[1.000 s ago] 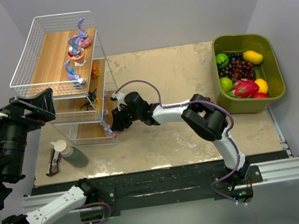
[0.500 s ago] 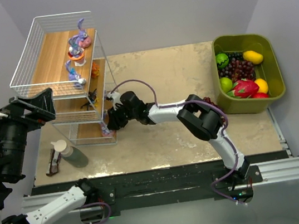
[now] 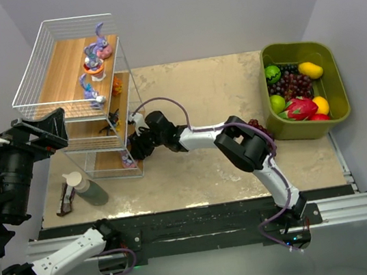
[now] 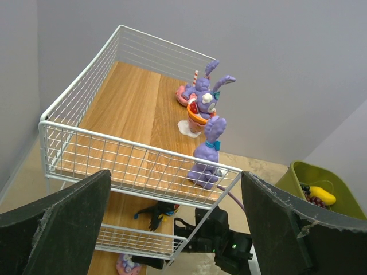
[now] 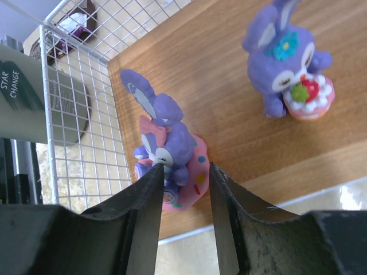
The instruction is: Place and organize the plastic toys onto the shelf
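Observation:
The shelf (image 3: pixel 56 73) stands at the table's far left. Purple bunny toys (image 3: pixel 96 53) stand on its top tier, and an orange one (image 3: pixel 116 86) and a black insect (image 3: pixel 112 122) on the tiers below. My right gripper (image 3: pixel 133 153) reaches into the bottom tier. In the right wrist view, a purple bunny on a pink base (image 5: pixel 172 143) stands on the board (image 5: pixel 229 126) between the open right gripper (image 5: pixel 184 172). The left finger touches it; a sliver of wood shows at the right finger. Another bunny (image 5: pixel 284 57) stands further in. My left gripper (image 4: pixel 175 175) hangs wide open, empty, before the top tier.
An olive bin (image 3: pixel 335 77) of fruit sits at the far right. A grape bunch (image 3: pixel 259 126) lies by the right arm's elbow. A bottle (image 3: pixel 86 188) and a small dark object (image 3: pixel 65 198) lie in front of the shelf.
My right gripper has pushed left into the shelf's bottom tier with the pink-based bunny, and its jaws have eased slightly apart. The left arm has not moved.

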`<state>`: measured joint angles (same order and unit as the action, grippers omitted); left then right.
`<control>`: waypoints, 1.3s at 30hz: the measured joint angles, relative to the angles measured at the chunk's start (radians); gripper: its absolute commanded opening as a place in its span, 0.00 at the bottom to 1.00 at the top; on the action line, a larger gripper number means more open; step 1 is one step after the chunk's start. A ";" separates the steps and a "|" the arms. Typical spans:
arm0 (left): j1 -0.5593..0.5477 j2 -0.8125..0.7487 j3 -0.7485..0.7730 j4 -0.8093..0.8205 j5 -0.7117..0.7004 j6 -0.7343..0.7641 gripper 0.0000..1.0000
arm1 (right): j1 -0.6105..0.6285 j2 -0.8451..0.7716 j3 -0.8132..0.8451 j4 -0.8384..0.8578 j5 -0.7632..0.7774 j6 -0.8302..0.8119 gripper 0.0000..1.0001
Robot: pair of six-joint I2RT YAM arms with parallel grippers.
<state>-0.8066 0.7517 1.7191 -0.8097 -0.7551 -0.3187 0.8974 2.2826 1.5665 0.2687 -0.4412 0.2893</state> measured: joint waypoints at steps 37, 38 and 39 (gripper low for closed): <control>0.000 0.002 0.000 0.000 0.000 0.000 1.00 | -0.001 0.029 0.031 0.016 -0.074 -0.098 0.62; 0.000 0.002 0.000 0.000 0.000 0.000 1.00 | -0.001 0.026 0.028 0.016 -0.074 -0.095 0.64; 0.000 0.003 0.000 0.000 0.000 0.000 0.99 | -0.002 0.023 0.025 0.017 -0.074 -0.091 0.66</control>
<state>-0.8066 0.7544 1.7195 -0.8097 -0.7551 -0.3183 0.8959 2.3051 1.5913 0.2855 -0.5152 0.1986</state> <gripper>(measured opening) 0.994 0.608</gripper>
